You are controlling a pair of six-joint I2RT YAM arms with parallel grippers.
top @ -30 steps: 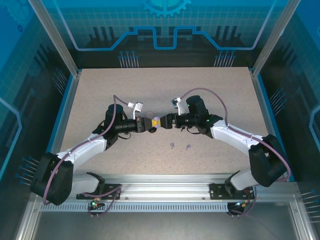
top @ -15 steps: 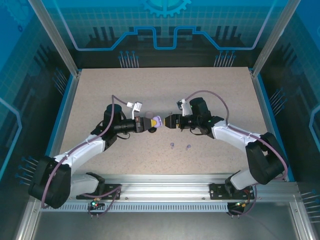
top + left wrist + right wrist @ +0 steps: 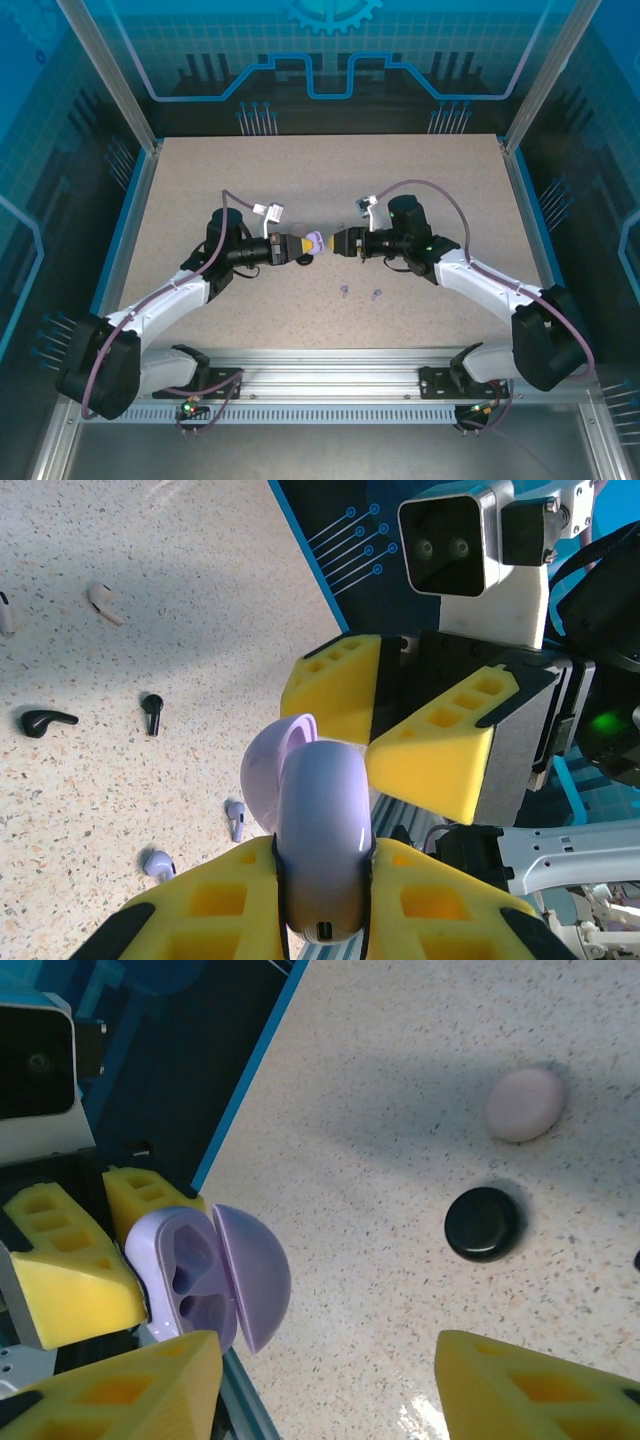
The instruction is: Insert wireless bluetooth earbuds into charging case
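Observation:
My left gripper is shut on a lavender charging case, held above the table centre. In the left wrist view the case sits between my yellow fingers with its lid swung open. The right wrist view looks into the case and its two hollow wells. My right gripper faces it a short gap away, open, with nothing between its fingers. Two lavender earbuds lie on the table nearer the arms. Black earbuds and pink earbuds lie further off.
A round black case and a pale pink case rest shut on the speckled table. Blue walls and metal posts ring the table. A rail runs along the near edge by the arm bases.
My right gripper has drawn back to the right, away from the lavender case, and its jaws have narrowed somewhat. The left gripper has kept the case in place.

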